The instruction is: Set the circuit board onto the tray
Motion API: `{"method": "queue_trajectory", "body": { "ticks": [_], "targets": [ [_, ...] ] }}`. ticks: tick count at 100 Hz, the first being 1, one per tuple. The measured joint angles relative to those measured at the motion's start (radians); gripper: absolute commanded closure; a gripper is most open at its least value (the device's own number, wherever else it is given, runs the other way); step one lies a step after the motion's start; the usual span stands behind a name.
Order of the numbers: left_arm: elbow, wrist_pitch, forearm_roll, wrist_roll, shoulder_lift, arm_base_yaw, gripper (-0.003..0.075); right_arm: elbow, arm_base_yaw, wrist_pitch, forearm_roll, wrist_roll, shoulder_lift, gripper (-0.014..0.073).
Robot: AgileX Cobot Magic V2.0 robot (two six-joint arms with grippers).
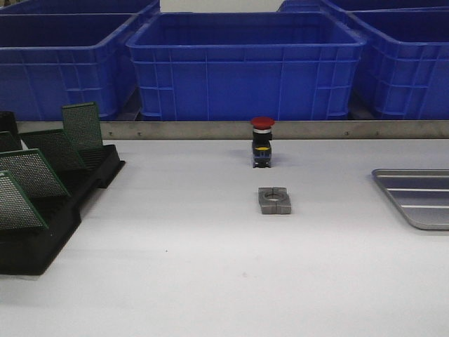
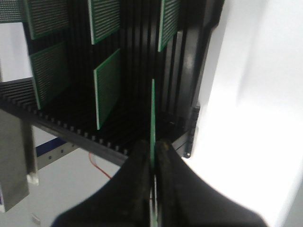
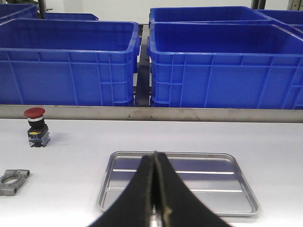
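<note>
My left gripper (image 2: 152,146) is shut on the edge of a green circuit board (image 2: 153,113) that I see edge-on, held above the black slotted rack (image 2: 94,137). Several other green boards (image 1: 31,172) stand in the rack (image 1: 42,239) at the left of the front view. The silver tray (image 1: 417,196) lies empty at the right edge of the table; it also shows in the right wrist view (image 3: 199,182). My right gripper (image 3: 155,158) is shut and empty, held above the tray's near side. Neither gripper shows in the front view.
A red-capped push button (image 1: 262,142) stands mid-table, with a grey metal clamp block (image 1: 274,200) in front of it. Big blue bins (image 1: 245,67) line the back behind a metal rail (image 1: 280,129).
</note>
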Motion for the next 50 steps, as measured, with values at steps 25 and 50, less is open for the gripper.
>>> {"method": "queue_trajectory", "body": {
  "ticks": [25,50],
  "targets": [
    [0.0,0.013,-0.226,0.0,-0.154,-0.005,0.0741,0.0,0.0,0.0,0.0,0.0,0.0,0.0655],
    [0.002,0.038,-0.49,0.0,-0.146,-0.11,0.0741,0.0,0.0,0.0,0.0,0.0,0.0,0.0655]
  ]
}}
